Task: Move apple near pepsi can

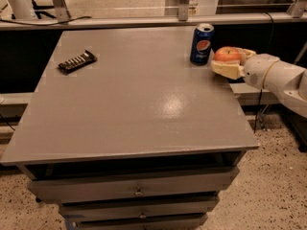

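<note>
The dark blue pepsi can (202, 44) stands upright near the table's far right corner. The red-orange apple (226, 54) is just right of the can, a small gap apart, at the table's right edge. My gripper (228, 60) reaches in from the right on a white arm and is shut on the apple, with one cream finger (225, 69) in front of it and the other behind it. Whether the apple rests on the table or hangs just above it cannot be told.
A flat dark snack bar (76, 61) lies at the far left of the grey table (144, 99). Drawers sit under the table's front edge. A rail with metal posts runs behind the table.
</note>
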Robot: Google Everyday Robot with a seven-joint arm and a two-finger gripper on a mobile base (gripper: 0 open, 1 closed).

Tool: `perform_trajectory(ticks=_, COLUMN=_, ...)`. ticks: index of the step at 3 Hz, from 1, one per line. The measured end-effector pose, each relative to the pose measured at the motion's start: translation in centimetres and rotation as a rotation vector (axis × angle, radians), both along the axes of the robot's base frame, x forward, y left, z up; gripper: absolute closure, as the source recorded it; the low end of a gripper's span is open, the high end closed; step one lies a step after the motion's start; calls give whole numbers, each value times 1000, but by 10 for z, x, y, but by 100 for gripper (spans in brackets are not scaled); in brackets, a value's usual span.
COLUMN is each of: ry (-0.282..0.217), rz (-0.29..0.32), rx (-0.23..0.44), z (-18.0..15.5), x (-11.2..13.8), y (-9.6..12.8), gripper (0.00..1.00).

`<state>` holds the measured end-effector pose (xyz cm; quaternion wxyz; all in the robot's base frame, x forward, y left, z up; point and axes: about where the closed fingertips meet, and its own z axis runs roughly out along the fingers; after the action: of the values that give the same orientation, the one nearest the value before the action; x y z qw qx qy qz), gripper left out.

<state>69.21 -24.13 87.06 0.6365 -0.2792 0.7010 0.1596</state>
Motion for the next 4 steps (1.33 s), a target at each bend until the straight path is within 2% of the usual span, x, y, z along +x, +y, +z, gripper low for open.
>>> perform_trajectory(ticks=2, ry=31, rz=41, rx=50, z=-24, x=20, y=24, gripper=100)
perform_trajectory(ticks=3, ry=32, rz=43, rx=52, z=-23, x=20, y=26, gripper=85)
perform_trajectory(ticks=4, ry=32, rz=43, rx=52, z=-22, x=20, y=26, gripper=61)
